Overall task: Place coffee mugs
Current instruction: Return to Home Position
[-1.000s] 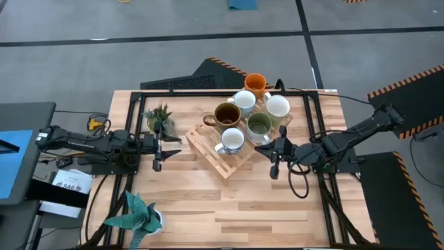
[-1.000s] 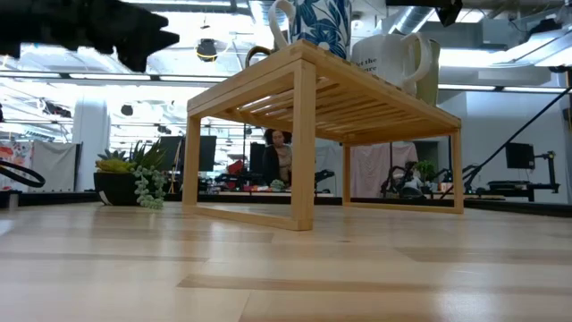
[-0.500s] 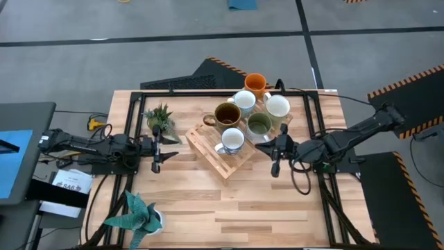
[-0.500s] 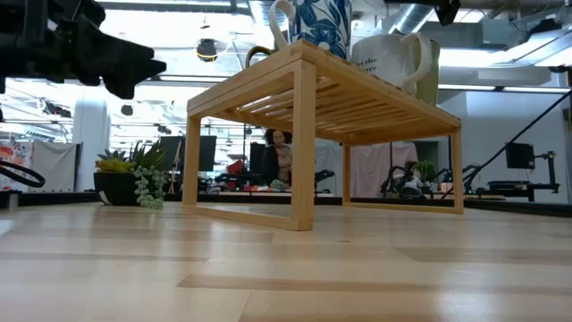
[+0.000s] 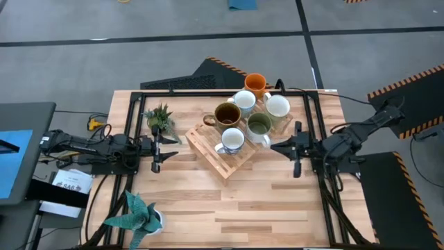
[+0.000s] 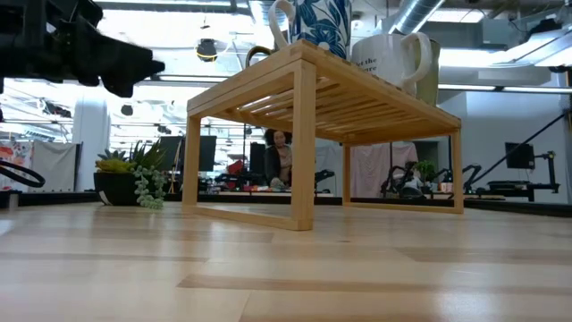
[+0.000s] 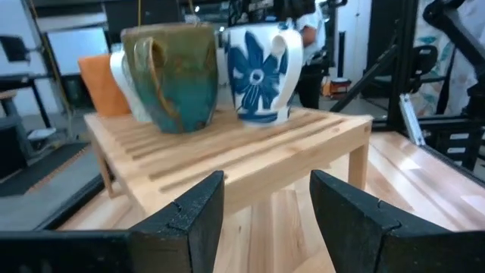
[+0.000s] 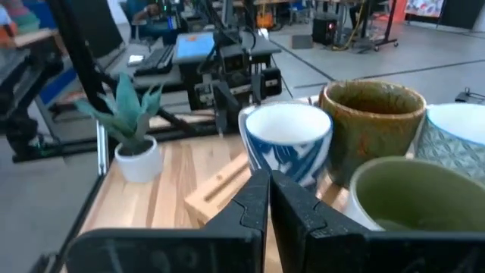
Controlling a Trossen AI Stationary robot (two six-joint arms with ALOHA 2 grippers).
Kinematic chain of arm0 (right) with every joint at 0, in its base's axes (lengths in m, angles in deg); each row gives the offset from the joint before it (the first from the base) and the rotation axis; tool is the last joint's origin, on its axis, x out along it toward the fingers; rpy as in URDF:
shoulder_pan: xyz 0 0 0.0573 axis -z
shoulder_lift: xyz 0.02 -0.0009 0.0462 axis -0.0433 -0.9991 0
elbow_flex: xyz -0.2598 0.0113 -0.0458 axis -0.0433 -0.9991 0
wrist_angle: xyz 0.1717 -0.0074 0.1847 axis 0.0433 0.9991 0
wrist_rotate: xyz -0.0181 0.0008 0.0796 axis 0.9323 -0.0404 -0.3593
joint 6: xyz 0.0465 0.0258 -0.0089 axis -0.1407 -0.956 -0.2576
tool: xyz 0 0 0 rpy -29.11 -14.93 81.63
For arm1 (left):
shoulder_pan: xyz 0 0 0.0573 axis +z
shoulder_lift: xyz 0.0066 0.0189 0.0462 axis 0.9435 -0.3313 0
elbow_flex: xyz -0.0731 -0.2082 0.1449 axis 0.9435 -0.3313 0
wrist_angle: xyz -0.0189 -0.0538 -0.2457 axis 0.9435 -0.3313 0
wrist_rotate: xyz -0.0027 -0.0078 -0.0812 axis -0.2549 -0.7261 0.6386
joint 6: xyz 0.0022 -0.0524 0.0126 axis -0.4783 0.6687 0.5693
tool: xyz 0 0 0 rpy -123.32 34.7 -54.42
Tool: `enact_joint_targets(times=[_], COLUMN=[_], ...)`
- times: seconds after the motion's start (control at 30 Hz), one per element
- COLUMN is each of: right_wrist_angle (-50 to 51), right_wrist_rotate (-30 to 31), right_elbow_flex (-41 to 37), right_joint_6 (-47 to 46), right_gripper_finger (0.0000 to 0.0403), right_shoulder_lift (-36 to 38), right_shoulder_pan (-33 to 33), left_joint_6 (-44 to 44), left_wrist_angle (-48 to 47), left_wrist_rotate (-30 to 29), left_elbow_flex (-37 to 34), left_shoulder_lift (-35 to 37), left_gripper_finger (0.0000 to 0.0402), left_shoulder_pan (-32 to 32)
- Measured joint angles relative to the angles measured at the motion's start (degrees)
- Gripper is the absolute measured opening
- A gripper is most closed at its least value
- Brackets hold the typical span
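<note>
While both arms are held well above the table (image 5: 208,208), one on each side of the slatted wooden rack (image 5: 223,164), six mugs stand upright and close together on the rack's top. The orange mug (image 5: 255,82) is at the far end. Just in front of it are a white mug (image 5: 244,101) and a cream mug (image 5: 277,105). The brown mug (image 5: 227,114) and the green mug (image 5: 259,125) form the next row. The blue-flowered mug (image 5: 232,139) stands nearest the front edge, beside a bare stretch of slats. The left gripper (image 5: 166,148) hangs near the rack's left side and points toward it. Its fingers (image 7: 189,220) are partly open with nothing between them, and the brown and blue-flowered mugs show past them in the left wrist view. The right gripper (image 5: 277,146) hovers just beside the rack's right side, close to the green mug. Its fingers (image 8: 254,205) are pressed together and hold nothing. A small succulent in a pot (image 5: 159,118) sits on the table left of the rack. A spiky-leaved plant in a white pot (image 5: 139,212) stands at the near left corner, well apart from the mugs.
</note>
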State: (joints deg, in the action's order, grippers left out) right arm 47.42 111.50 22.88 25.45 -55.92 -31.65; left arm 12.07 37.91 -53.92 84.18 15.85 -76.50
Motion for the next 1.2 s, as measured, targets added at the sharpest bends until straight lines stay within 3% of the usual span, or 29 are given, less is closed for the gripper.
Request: enact_joint_targets(times=[0.2,0.4,0.47,0.57,0.7,0.9,1.07,1.2], right_wrist_angle=[9.1,23.5,24.2,21.2,8.3,-10.3,-7.9,-0.8], right_wrist_rotate=[-0.1,0.1,1.6,1.7,0.4,-10.8,-20.1,-22.5], right_elbow_flex=[0.0,-0.1,-2.1,-7.2,-17.2,-26.9,-28.2,-28.3], right_joint_6=[-2.2,-11.7,-13.6,-14.0,-9.4,4.0,5.5,4.0], right_gripper_finger=[0.0044,0.0044,0.0044,0.0044,0.0043,0.0029,0.0023,0.0034], right_shoulder_lift=[3.5,8.1,10.0,13.9,19.2,25.6,30.2,32.9], right_shoulder_pan=[-1.4,-3.1,-3.6,-4.3,-4.7,1.1,9.3,13.9], left_joint_6=[1.0,1.3,1.3,1.3,1.3,1.5,1.8,1.9], left_wrist_angle=[-0.3,-0.4,-0.4,-0.4,-0.4,-0.3,-0.3,-0.3], left_wrist_rotate=[-0.9,-1.2,-1.3,-2.6,-3.0,-3.0,-3.0,-3.0], left_elbow_flex=[0.0,-0.1,-0.1,-0.1,-0.1,-0.1,-0.2,-0.2], left_shoulder_lift=[0.0,0.0,0.0,0.0,0.0,0.0,0.0,0.0], left_gripper_finger=[0.0183,0.0183,0.0183,0.0183,0.0183,0.0183,0.0183,0.0183], left_shoulder_pan=[0.0,0.0,0.0,0.0,0.0,0.0,0.0,0.0])
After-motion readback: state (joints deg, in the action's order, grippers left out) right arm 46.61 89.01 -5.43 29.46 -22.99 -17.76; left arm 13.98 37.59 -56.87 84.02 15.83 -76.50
